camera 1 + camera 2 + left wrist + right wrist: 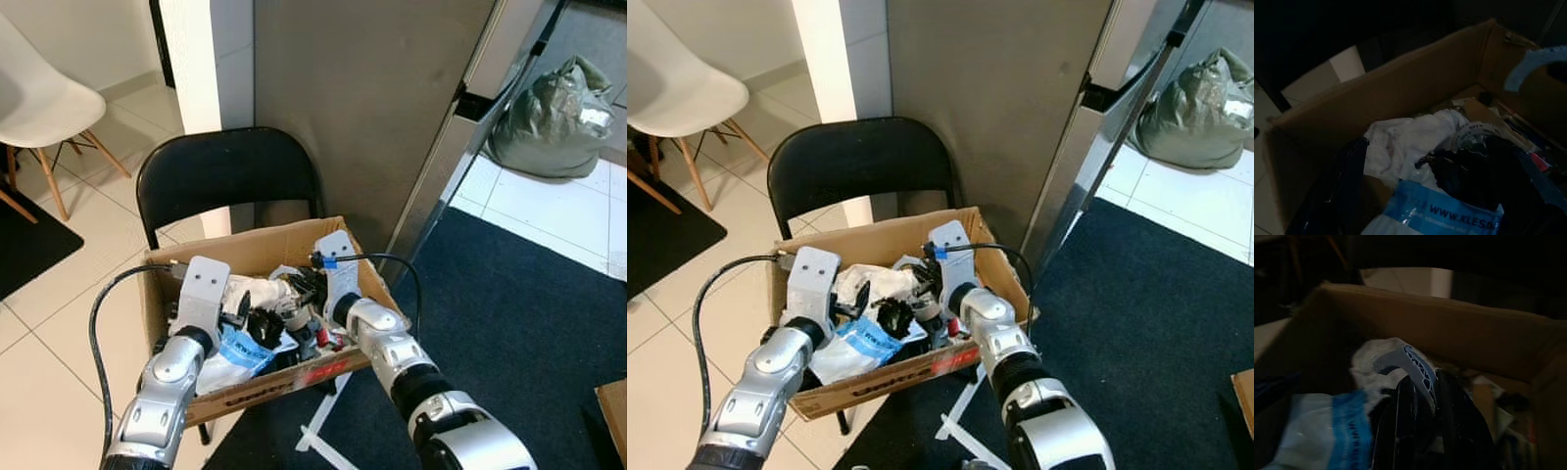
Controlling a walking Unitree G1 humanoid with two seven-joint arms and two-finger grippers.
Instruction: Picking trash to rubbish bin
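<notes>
Cardboard box [257, 247] on the black folding chair [225, 171] holds the trash. Both grippers reach inside: right gripper [1422, 396] clamps a blue-white lattice scrap [1418, 367] directly above the trash pile; left gripper [238, 311] finger state cannot be determined.

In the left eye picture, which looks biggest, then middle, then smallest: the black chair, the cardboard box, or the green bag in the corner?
1. Cardboard box: it looks biggest.
2. Black chair: the box hides its seat.
3. Green bag: smallest, but it sits farther from the camera, so its real size is unsure.
</notes>
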